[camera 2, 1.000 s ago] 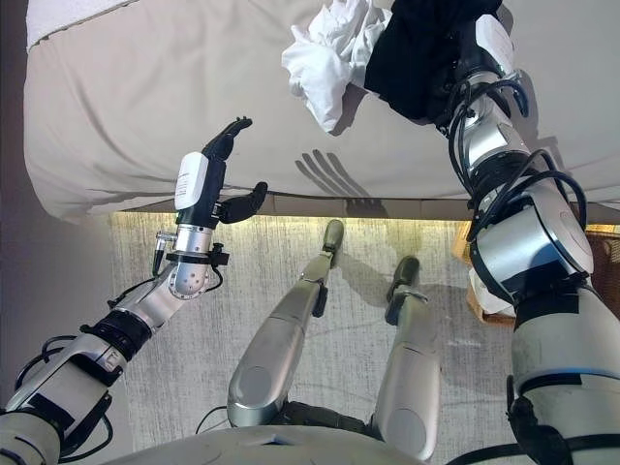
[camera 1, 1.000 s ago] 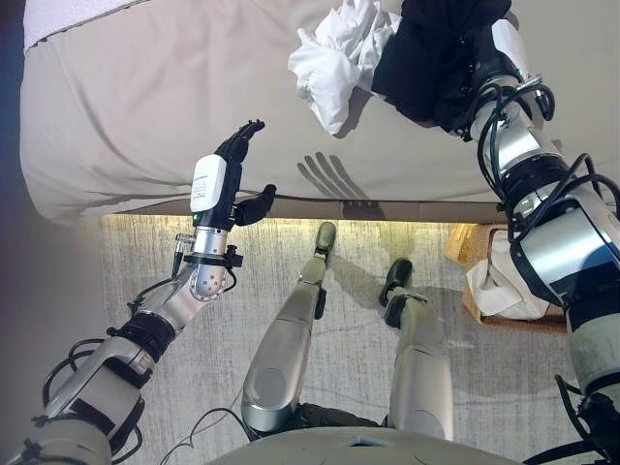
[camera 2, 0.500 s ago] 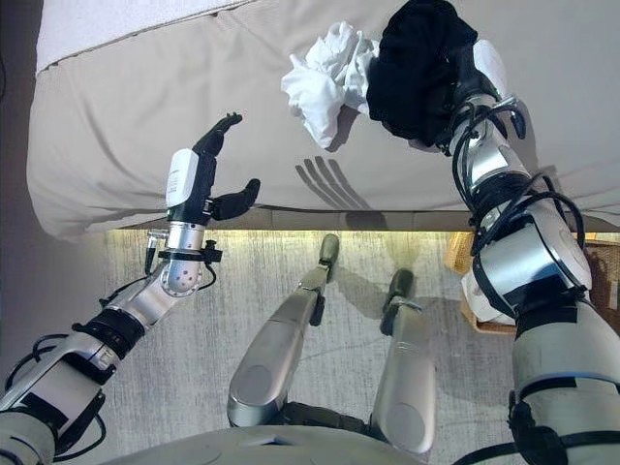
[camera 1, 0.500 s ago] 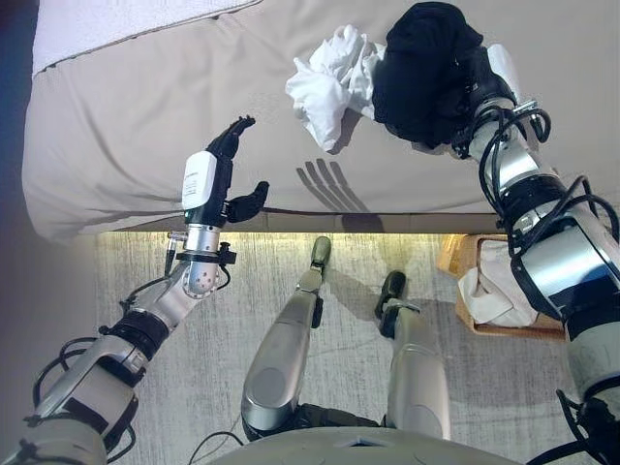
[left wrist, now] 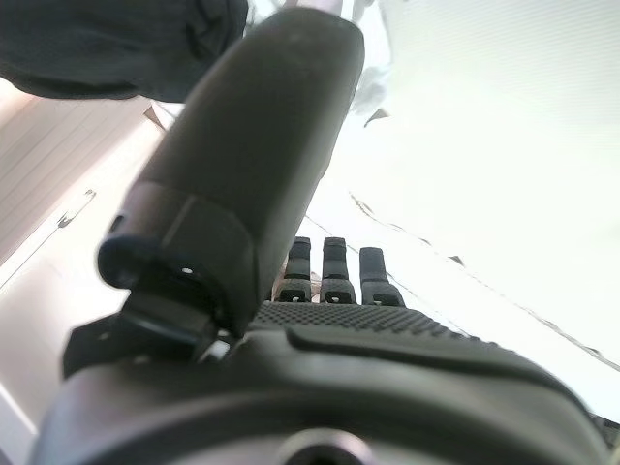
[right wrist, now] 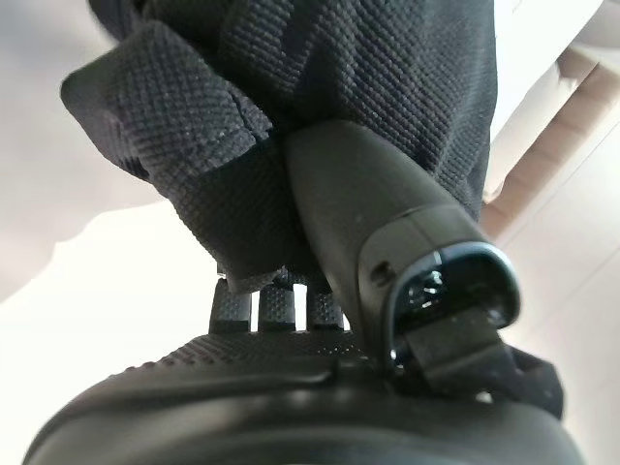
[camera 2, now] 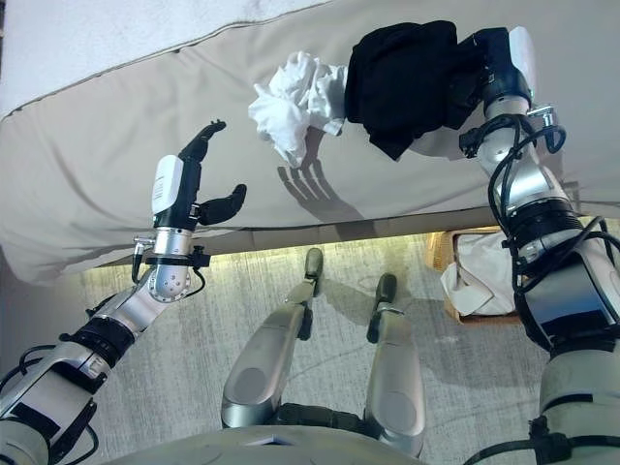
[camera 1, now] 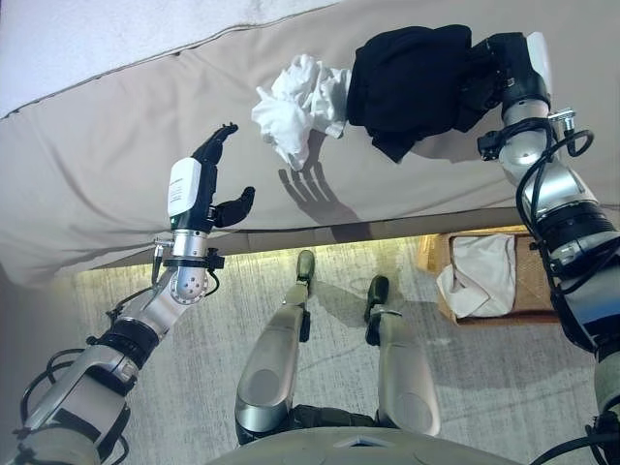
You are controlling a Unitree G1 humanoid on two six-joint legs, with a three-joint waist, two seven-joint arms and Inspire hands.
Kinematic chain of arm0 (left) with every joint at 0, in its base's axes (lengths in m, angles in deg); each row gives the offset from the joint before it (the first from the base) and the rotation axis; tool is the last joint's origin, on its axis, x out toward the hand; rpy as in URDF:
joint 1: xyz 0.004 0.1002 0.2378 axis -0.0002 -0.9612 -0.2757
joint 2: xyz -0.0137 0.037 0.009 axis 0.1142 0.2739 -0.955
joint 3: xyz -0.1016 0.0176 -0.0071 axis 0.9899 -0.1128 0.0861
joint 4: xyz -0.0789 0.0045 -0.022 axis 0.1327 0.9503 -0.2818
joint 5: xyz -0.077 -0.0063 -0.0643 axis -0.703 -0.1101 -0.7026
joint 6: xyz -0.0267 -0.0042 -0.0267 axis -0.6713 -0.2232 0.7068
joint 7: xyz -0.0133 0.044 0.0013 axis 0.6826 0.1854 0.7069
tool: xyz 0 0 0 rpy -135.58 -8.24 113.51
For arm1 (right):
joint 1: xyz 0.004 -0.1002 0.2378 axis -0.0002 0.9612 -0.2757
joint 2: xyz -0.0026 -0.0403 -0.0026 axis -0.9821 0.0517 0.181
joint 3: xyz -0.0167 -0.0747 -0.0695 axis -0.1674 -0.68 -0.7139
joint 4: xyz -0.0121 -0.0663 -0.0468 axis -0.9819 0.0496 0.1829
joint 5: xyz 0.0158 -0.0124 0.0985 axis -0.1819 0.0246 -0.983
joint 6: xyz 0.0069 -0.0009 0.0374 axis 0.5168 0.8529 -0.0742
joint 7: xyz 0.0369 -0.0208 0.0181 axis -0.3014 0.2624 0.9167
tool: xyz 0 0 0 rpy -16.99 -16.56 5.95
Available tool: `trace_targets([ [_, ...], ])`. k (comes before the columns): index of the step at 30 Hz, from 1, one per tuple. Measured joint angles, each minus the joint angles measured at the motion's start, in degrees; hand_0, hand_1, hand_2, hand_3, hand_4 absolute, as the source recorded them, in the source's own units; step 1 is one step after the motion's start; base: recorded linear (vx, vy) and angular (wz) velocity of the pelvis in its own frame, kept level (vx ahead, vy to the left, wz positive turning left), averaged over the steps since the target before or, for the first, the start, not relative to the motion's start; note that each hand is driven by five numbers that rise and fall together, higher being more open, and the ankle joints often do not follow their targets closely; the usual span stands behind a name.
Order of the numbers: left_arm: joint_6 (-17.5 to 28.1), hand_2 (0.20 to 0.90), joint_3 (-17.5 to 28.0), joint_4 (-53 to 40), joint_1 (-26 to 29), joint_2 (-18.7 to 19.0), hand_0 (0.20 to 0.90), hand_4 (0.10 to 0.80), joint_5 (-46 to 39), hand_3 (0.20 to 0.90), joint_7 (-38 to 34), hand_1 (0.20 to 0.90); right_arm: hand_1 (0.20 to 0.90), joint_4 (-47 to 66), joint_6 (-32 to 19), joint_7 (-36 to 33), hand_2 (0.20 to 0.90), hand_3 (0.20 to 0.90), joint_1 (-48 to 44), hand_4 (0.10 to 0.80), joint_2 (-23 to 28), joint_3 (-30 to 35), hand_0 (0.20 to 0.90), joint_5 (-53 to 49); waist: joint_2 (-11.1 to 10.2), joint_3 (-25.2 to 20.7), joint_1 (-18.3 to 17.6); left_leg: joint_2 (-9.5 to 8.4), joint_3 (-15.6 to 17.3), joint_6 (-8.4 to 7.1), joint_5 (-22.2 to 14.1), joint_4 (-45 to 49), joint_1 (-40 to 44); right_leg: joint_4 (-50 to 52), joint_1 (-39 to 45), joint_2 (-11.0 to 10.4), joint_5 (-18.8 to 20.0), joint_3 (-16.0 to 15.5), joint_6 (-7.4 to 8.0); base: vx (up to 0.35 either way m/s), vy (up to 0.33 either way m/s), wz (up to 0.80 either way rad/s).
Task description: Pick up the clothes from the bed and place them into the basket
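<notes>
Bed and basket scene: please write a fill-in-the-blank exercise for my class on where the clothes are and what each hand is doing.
1. The right hand is shut on the ____ garment.
2. The crumpled white garment lies on the ____.
3. The left hand is ____ and holds nothing.
4. White cloth already sits in the basket, which stands on the ____.

Missing words: black; bed; open; floor
</notes>
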Motion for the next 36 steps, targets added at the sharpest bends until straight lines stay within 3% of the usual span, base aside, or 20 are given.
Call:
trace_targets([
  [5,-0.17,0.900,0.75,0.05,-0.90,1.12,0.900,0.800,0.06,0.900,1.34,0.900,0.300,4.56,0.00,0.65,0.300,0.200,6.25,0.100,2.08,7.47,0.300,-1.32,-2.14,-0.04,-0.59,0.35,0.71,-0.06,-1.53,0.09,4.46,-1.52,4.70,0.51,-0.03,0.71,-0.02,0.008,-0.005,-0.08],
  [14,-0.31,0.900,5.38,0.01,-4.09,1.42,0.900,0.800,0.25,0.900,2.51,0.900,0.300,8.96,0.05,2.66,0.300,0.200,14.79,0.100,7.00,18.87,0.300,-2.93,-2.71,-0.29,-3.82,0.38,2.88,0.14,-3.06,-2.22,10.53,-6.93,11.17,0.59,0.40,2.77,0.51,0.029,0.012,-0.12],
  [19,-1.27,0.900,8.04,0.10,-7.91,1.54,0.900,0.800,0.56,0.900,4.00,0.900,0.300,11.56,0.18,4.91,0.300,0.200,20.41,0.100,8.30,24.62,0.300,-3.95,-4.56,-2.31,-6.07,0.62,4.38,0.19,-3.21,-4.96,14.96,-11.39,15.74,1.23,2.13,3.51,1.39,0.078,0.012,-0.15],
  [21,-1.25,0.900,8.16,0.13,-10.09,1.50,0.900,0.800,1.10,0.900,4.12,0.900,0.300,12.72,0.18,4.98,0.300,0.200,22.95,0.100,8.46,26.46,0.300,-4.22,-5.09,-5.79,-6.65,0.64,5.17,0.23,-3.38,-6.47,15.08,-13.31,15.70,1.36,2.18,4.24,1.46,0.080,0.015,-0.20],
  [29,-1.29,0.900,9.41,4.43,-10.21,-1.46,0.900,0.800,2.45,0.900,4.48,0.900,0.300,18.30,0.16,6.25,0.300,0.200,30.57,0.100,11.24,32.96,0.300,-4.91,-5.72,-10.75,-9.87,0.37,6.31,0.22,-3.37,-8.70,17.59,-17.64,18.24,1.35,3.63,6.11,2.30,0.050,0.019,-0.15],
  [36,-1.25,0.900,9.42,5.09,-10.27,-2.09,0.900,0.800,3.42,0.900,4.57,0.900,0.300,22.79,-0.58,4.66,0.300,0.200,37.50,0.100,11.24,38.23,0.300,-4.97,-5.77,-11.03,-12.58,0.56,7.55,0.41,-3.53,-8.72,18.88,-18.12,19.07,1.68,3.65,7.84,2.28,0.045,0.009,-0.12],
])
